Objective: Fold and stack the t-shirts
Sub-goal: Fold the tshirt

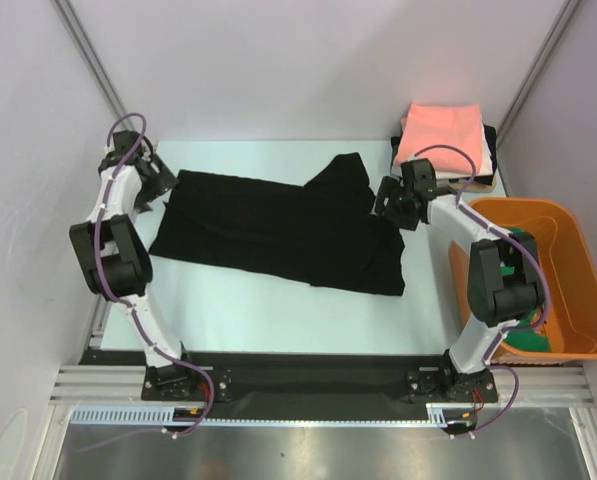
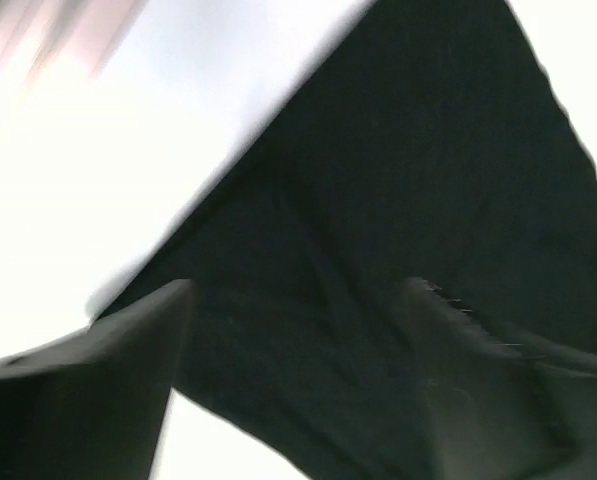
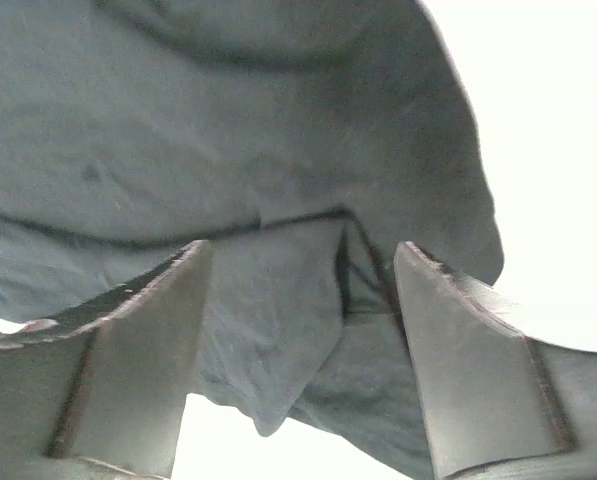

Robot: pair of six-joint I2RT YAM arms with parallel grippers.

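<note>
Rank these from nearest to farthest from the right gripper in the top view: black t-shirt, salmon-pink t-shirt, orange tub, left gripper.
1. black t-shirt: its edge lies right beside the right gripper, on its left.
2. salmon-pink t-shirt: folded, just behind it at the far right corner.
3. orange tub: off to its right.
4. left gripper: across the table, at the shirt's other end.

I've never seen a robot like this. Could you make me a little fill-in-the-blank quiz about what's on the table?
The t-shirt spread out between the two arms is ____.
The folded shirt on top in the far right corner is ____.
The green cloth lies inside the orange ____.
The left gripper and right gripper both have their jaws ____.
Missing words: black; pink; tub; open.
</note>
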